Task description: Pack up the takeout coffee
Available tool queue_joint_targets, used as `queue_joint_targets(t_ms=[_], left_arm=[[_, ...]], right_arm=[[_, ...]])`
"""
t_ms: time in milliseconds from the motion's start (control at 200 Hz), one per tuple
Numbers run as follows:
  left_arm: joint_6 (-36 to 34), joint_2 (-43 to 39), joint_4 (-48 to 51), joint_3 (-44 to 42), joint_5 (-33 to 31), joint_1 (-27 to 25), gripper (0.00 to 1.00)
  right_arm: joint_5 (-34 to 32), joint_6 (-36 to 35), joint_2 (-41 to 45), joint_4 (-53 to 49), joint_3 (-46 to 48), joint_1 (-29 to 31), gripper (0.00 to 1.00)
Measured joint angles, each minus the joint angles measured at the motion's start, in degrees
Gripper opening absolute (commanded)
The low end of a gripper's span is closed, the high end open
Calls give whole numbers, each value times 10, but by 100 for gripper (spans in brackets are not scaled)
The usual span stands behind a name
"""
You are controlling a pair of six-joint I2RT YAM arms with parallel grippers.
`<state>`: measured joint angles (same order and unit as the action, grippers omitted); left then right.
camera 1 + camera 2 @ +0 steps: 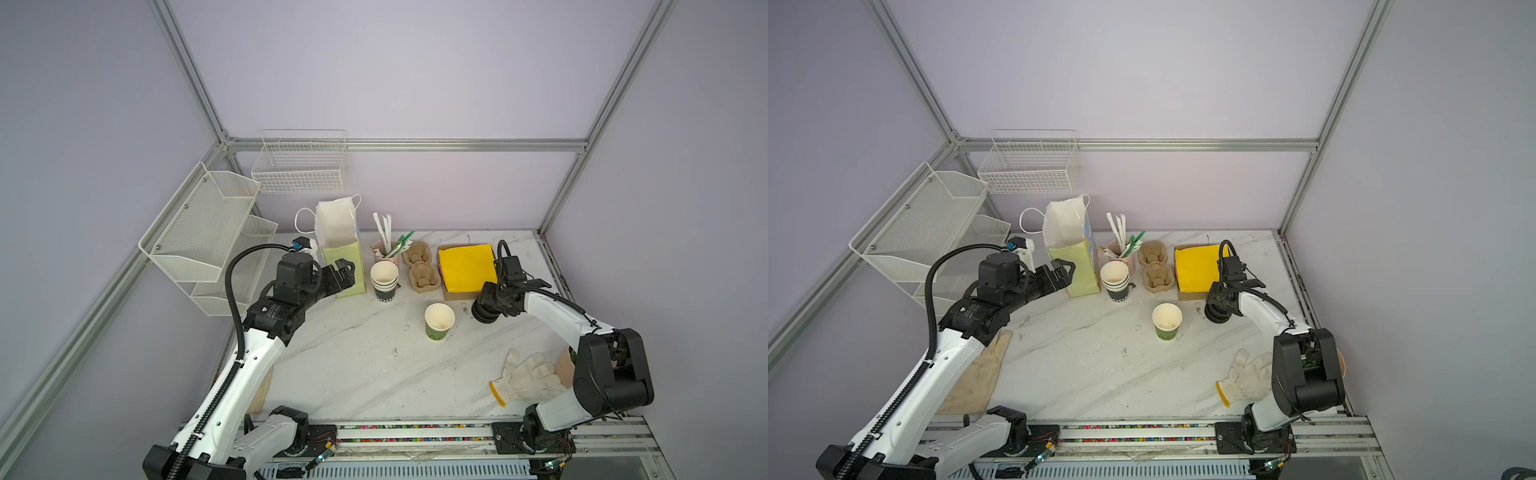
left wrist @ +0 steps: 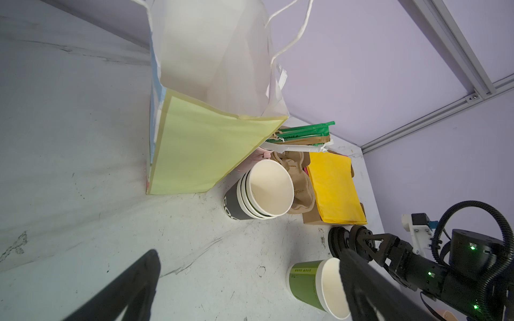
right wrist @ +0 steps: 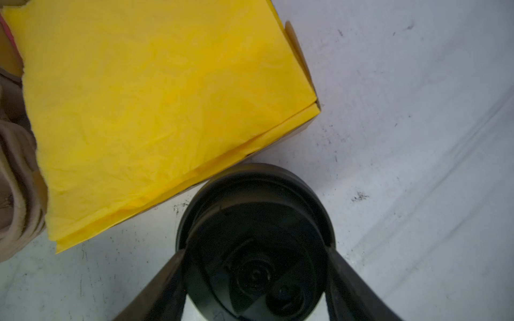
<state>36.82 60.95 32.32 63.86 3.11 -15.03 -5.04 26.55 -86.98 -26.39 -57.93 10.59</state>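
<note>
The takeout coffee [image 1: 438, 325] [image 1: 1167, 325] [image 2: 304, 283] is a dark green paper cup with a white inside, standing upright and without a lid in the middle of the marble table. Just right of it, my right gripper [image 1: 484, 308] [image 1: 1217, 308] [image 3: 256, 250] points down, and its fingers press both sides of a black lid [image 3: 256, 222] [image 1: 484, 319]. That lid sits over another black lid on the table. My left gripper [image 1: 347, 272] [image 1: 1065, 269] [image 2: 247, 257] hangs open and empty in the air short of the green-and-white paper bag [image 1: 337, 232] [image 2: 200, 155].
Nested black-sided cups [image 1: 384, 283], a pinkish cup of wrapped straws [image 1: 384, 248], a cardboard cup carrier [image 1: 419, 268] and a box of yellow paper [image 1: 465, 266] line the back. A white glove [image 1: 525, 376] lies front right and a beige glove [image 1: 980, 374] front left. Wire racks [image 1: 208, 232] hang at the left.
</note>
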Motion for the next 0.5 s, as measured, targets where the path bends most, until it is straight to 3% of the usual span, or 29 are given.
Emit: queue_joint_targets(t_ms=[500], left_arm=[[1, 23, -1, 0, 55, 0, 100]], right_arm=[[50, 1, 3, 14, 17, -1, 67]])
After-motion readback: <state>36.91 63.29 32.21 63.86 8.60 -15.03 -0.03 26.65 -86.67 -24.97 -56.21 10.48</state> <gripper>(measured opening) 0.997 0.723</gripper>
